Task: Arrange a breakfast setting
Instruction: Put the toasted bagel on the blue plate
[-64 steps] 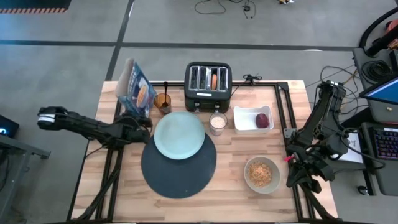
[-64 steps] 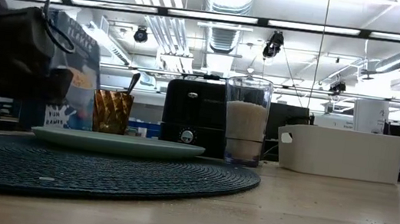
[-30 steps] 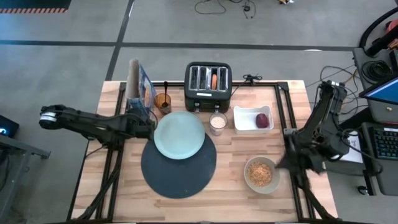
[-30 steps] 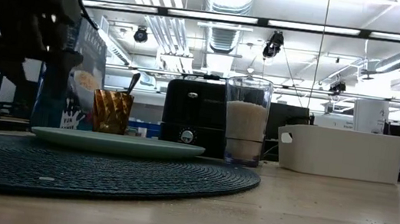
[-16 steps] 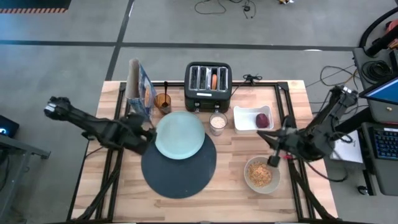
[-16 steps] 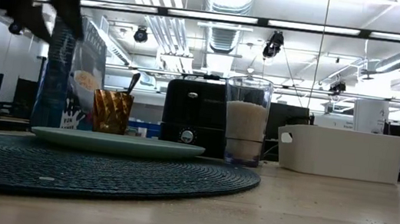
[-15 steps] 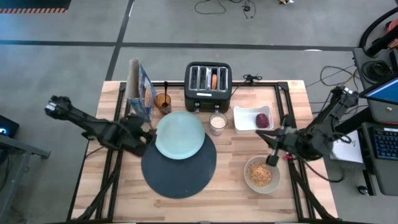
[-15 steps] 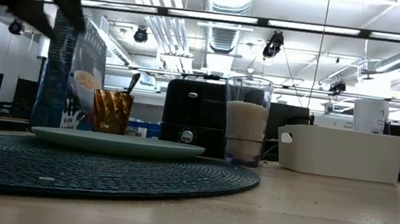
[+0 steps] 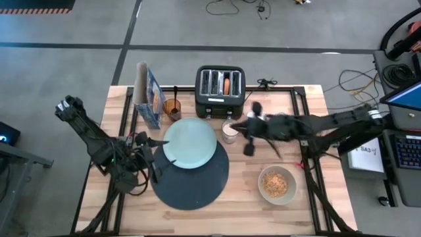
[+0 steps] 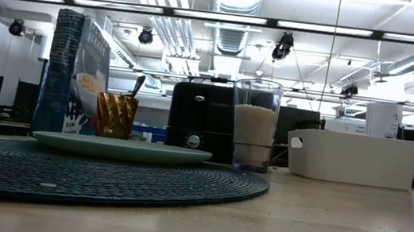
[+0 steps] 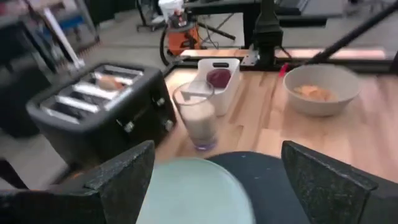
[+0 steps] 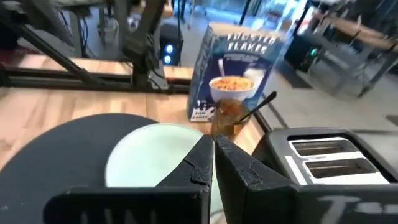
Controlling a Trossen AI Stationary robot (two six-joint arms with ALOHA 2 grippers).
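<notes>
The pale mint plate [image 9: 189, 143] lies on the far part of the round dark-blue placemat [image 9: 189, 176]. The milk glass [image 9: 230, 130] stands just right of the plate. The beige bowl [image 9: 277, 184] holds cereal at the near right. The bagel [image 9: 227, 85] sticks out of a toaster slot. The dark-red fruit [image 11: 217, 78] lies in the white tray [image 11: 211, 90]. The spoon [image 12: 258, 106] stands in an amber cup [image 9: 172, 107]. My left gripper [image 9: 154, 157] is open and empty at the plate's left edge. My right gripper [image 9: 245, 131] is shut and empty above the table beside the glass.
The black toaster [image 9: 220, 91] stands at the far middle. A blue cereal box [image 9: 148, 95] stands upright at the far left. My right arm [image 9: 309, 126] reaches across the white tray. Bare wood lies at the near left and near right of the placemat.
My left gripper has set the tilted cereal box upright, let go of it, risen and drawn back toward the table's near edge, beside the plate. My right gripper has swung from the table's right edge toward the left, over the tray, to the glass.
</notes>
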